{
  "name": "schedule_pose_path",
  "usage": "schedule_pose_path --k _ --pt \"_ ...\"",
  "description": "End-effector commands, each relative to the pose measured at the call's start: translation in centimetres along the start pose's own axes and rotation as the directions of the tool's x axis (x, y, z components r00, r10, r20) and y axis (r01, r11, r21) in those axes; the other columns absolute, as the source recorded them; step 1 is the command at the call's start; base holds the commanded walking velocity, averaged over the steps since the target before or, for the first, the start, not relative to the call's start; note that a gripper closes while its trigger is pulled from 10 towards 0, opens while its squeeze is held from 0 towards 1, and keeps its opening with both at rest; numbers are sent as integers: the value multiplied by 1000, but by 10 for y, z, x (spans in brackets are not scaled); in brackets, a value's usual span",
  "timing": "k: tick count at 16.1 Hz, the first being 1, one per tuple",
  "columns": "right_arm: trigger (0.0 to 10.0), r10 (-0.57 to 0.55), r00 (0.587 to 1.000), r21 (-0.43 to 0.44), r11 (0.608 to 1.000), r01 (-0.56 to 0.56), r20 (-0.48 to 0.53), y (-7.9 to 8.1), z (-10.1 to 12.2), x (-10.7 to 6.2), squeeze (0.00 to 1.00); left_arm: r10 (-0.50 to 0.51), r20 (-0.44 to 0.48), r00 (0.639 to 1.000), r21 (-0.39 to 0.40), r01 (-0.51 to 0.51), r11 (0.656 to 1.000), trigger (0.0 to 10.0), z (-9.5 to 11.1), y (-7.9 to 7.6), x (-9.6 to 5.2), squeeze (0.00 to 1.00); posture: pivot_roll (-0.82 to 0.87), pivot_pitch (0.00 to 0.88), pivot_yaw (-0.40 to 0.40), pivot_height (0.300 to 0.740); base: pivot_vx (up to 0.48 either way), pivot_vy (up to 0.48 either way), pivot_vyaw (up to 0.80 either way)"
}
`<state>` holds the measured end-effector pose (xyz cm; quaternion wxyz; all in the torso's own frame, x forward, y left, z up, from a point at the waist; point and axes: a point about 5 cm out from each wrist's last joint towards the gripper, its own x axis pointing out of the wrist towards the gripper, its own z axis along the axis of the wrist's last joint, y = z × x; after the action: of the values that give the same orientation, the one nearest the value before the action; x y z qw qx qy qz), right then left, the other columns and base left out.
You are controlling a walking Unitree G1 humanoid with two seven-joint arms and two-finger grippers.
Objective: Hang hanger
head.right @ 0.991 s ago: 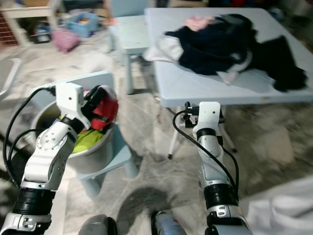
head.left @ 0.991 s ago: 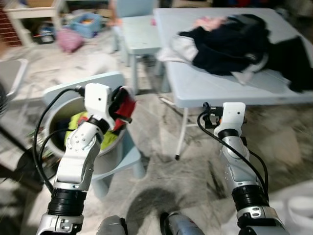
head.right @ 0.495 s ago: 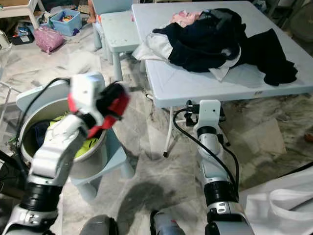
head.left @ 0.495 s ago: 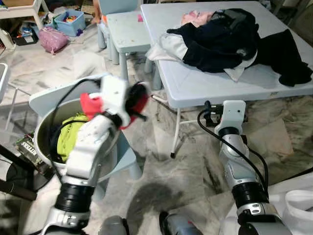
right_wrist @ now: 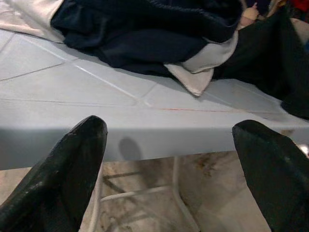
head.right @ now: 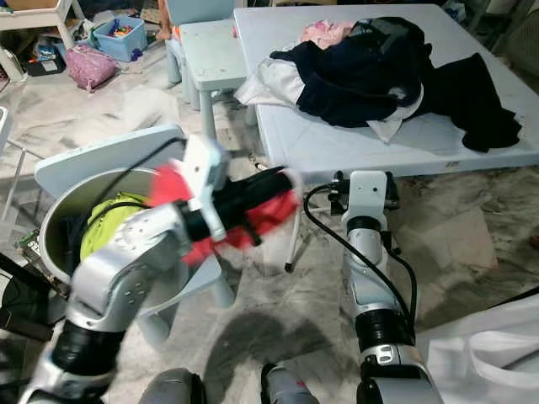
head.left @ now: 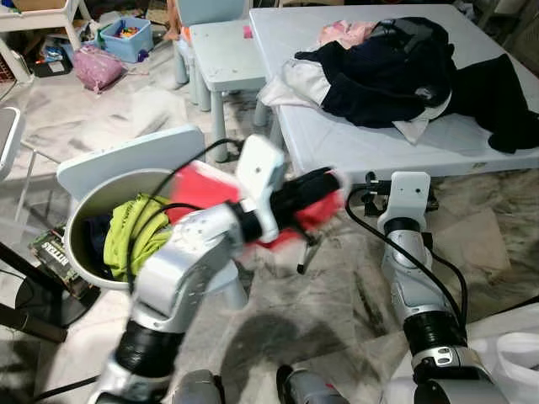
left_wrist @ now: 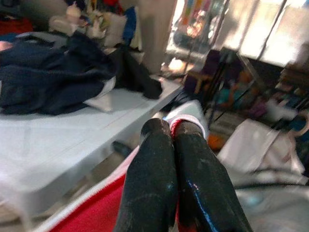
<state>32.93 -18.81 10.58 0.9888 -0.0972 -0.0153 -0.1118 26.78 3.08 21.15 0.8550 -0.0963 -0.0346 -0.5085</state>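
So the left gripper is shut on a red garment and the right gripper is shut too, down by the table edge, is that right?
Not quite. The right gripper is open: the right wrist view shows its two fingers set wide apart before the table edge. The left gripper is indeed shut on the red garment.

One worktop (head.left: pixel 354 143), two small chairs (head.left: pixel 126 160) (head.left: pixel 223 59), one basin (head.left: pixel 84 261) (clothes inside), one red garment (head.left: pixel 202 189), one blue bin (head.left: pixel 126 38).
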Motion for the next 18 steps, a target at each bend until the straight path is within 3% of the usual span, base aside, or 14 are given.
schedule_pose_path --k 1,4,6,9,18 --pt "10000 -27 1000 -5 1000 27 1 -5 1 3 0 -9 35 999 6 9 1000 10000 11 -3 3 0 52 57 -22 740 0 0 -800" --pt "10000 -37 999 -8 999 37 4 -5 1 3 0 145 -100 984 -6 -146 989 10000 -18 17 -20 0 54 66 -22 740 0 0 -800" --pt "10000 -36 999 -8 999 36 0 -5 -1 2 0 281 -154 947 -18 -287 958 10000 -37 33 -45 0 61 71 -28 740 0 0 -800" --pt "10000 -4 1000 7 1000 4 14 0 3 3 0 381 -203 902 -16 -392 920 10000 -53 42 -72 0 65 73 -39 740 0 121 -267" --pt "10000 -7 1000 -8 1000 7 19 -4 4 6 0 382 -193 904 16 -387 922 10000 -51 48 -71 0 52 63 -43 740 0 465 0"
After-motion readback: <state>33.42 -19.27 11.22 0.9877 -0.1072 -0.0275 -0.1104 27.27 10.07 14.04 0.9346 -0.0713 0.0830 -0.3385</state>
